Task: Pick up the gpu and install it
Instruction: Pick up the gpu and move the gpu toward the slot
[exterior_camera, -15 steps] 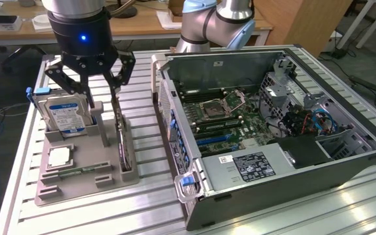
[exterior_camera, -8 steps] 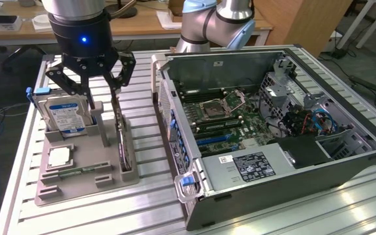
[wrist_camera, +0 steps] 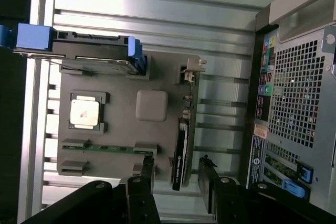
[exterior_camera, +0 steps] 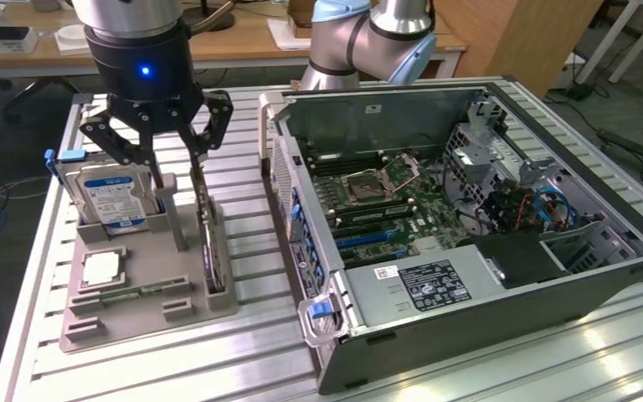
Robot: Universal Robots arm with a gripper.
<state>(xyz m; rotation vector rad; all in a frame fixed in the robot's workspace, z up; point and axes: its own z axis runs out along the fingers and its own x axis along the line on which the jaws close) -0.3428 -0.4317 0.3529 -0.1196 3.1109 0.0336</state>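
While gpu [wrist_camera: 181, 153] stands in tray [wrist_camera: 119, 132], fingers [wrist_camera: 148, 174] flank it.

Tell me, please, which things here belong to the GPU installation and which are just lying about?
For the job: gpu, standing on edge in the grey holder; gripper, open over it; computer case.
Lying about: hard drive, processor chip, memory stick.

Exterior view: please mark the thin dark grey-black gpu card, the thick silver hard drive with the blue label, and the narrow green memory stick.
gpu card [exterior_camera: 212, 251], exterior view, middle of the upright card.
hard drive [exterior_camera: 110, 197], exterior view, on its label.
memory stick [exterior_camera: 131, 294], exterior view, middle of the strip.
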